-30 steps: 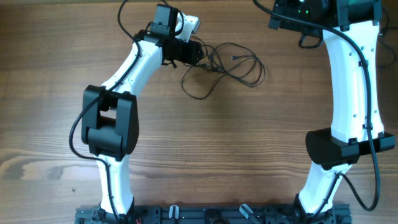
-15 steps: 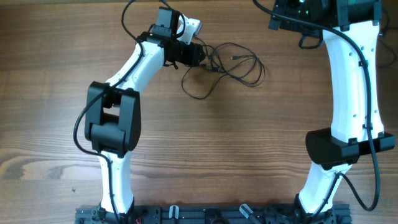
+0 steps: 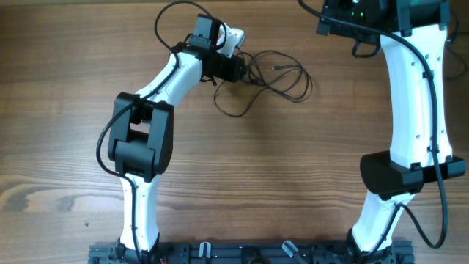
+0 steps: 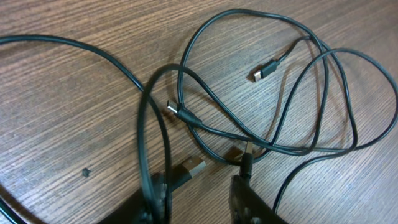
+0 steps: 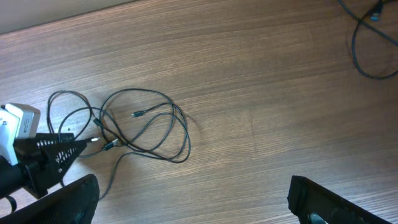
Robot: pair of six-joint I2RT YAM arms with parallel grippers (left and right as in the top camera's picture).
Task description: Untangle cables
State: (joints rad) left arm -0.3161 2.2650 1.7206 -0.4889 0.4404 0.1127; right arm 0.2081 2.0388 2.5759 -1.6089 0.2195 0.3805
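The cables (image 3: 275, 77) lie as a loose black tangle of overlapping loops at the far middle of the table. My left gripper (image 3: 240, 68) is at the tangle's left edge, down at the table. In the left wrist view its jaws (image 4: 202, 202) stand apart with bare wood between them. A silver-tipped flat plug (image 4: 191, 169) lies by the left finger (image 4: 155, 199), and two cord strands cross that finger. Two small plug ends (image 4: 267, 68) (image 4: 177, 112) lie free among the loops. My right gripper (image 5: 199, 205) hangs wide open high above the table, with the cables (image 5: 143, 124) far off at its left.
The right arm (image 3: 410, 95) stands along the right side, away from the tangle. A thicker black wire (image 5: 367, 43) curls at the far right corner. A black rail (image 3: 249, 253) runs along the front edge. Bare wood stretches between the tangle and the rail.
My left gripper has slid right into the tangle's left edge and its jaws have narrowed. The cables and the right arm have not moved.
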